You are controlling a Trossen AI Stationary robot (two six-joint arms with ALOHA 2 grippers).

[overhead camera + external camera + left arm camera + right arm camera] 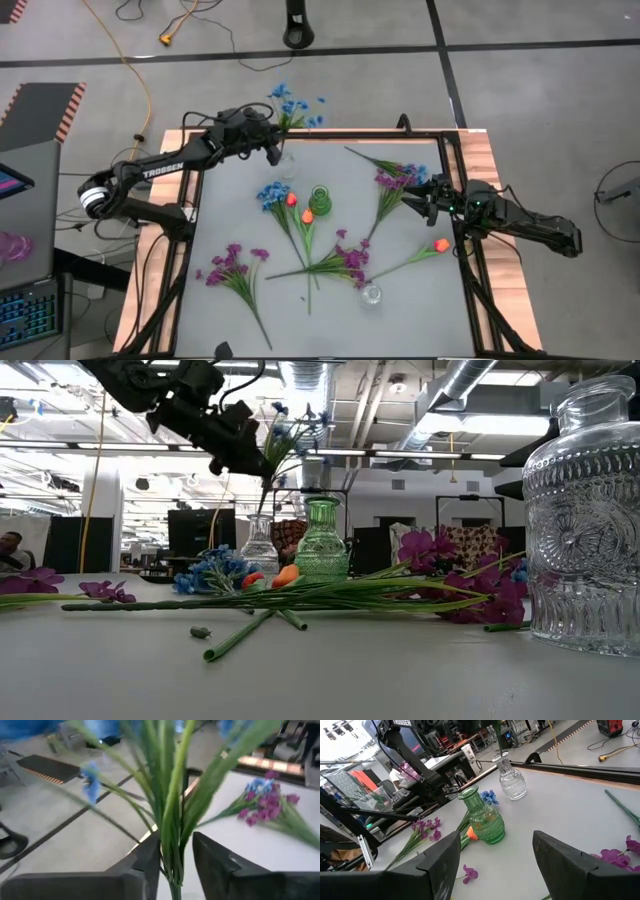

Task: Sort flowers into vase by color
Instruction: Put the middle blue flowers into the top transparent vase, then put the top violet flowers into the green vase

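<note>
Blue flowers (296,105) stood with their stems in the clear vase (287,160) at the table's far edge, heads leaning out past the rim. Your left gripper (274,150) was above it, fingers (150,857) parted a little around the stems, barely gripping if at all. You had yet to lift clear of the leaves. Your right gripper (425,196) waited wide open near the purple sprigs (393,180).

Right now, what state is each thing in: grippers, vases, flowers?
left gripper: parted around the stems, over the far clear vase
blue sprig: upright, stems in the far clear vase
right gripper: open, empty
green vase: upright, empty
near clear vase: upright, empty
purple sprigs: lying flat
orange tulips: lying flat
</note>
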